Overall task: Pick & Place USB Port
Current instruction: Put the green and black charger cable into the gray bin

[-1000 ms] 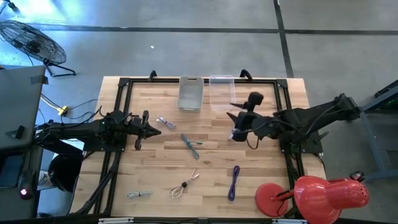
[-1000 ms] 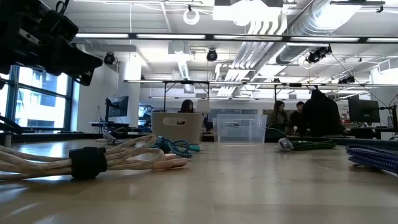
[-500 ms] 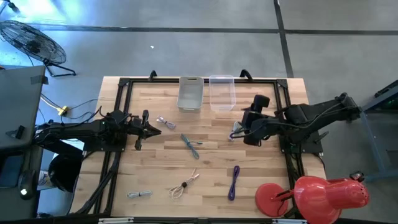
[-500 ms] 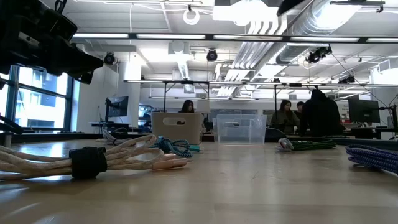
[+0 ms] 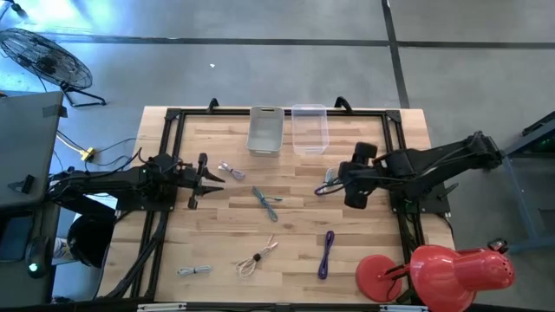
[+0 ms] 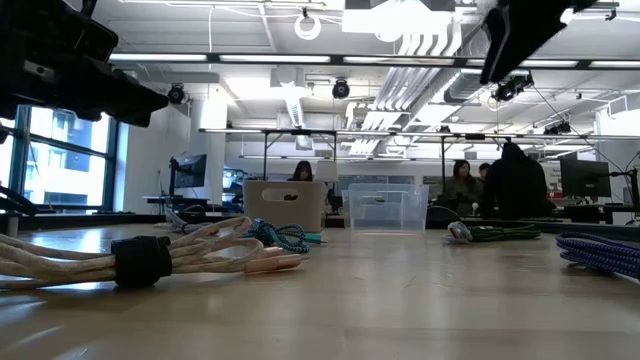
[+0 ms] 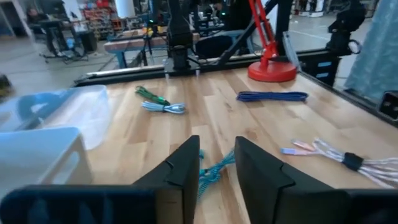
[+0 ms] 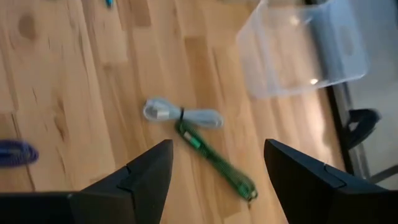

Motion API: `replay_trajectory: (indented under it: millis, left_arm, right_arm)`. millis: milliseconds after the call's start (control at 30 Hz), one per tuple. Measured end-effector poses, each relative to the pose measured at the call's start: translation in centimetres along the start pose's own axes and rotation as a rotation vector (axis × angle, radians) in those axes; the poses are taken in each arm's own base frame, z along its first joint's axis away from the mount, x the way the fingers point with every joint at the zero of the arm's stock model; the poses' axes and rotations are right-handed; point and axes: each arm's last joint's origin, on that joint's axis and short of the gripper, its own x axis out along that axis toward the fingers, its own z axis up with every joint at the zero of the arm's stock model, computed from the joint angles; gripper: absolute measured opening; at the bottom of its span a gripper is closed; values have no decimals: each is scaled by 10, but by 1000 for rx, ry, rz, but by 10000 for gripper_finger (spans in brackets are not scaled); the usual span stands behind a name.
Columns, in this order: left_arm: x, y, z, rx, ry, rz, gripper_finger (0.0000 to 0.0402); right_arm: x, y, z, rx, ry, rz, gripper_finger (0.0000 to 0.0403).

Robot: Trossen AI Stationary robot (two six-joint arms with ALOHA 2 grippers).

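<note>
Cable point(image 8: 199, 144), green with a pale coil, is lying near the table's point(image 5: 364, 260) right edge, below the clear bin point(image 5: 310, 130). Right gripper point(image 8: 214, 180) is hovering above it, fingers spread; descending and pinching looks next. Left gripper point(image 7: 214, 177) is waiting, slightly parted, near the left edge.

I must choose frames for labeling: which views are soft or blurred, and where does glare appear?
Right wrist view: green cable and clear bin look soft. Low view: near beige cable blurred, ceiling lights glare. High view: even light, sharp.
</note>
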Motion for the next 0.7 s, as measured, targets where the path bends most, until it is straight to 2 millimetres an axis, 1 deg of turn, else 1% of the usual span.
replay_trajectory:
  millis: [300,433,567,700]
  left_arm:
    - [0,2,6,95,-20,54,145]
    - [-1,3,11,126,-35,63,151]
    - [-1,4,10,156,-23,88,152]
    - [-1,4,11,169,-20,117,152]
  right_arm:
    - [36,-7,-17,-74,134,30,245]
    - [52,-12,-21,-140,146,38,245]
    - [67,-19,-23,-159,147,87,245]
    - [76,-28,-28,-196,173,88,245]
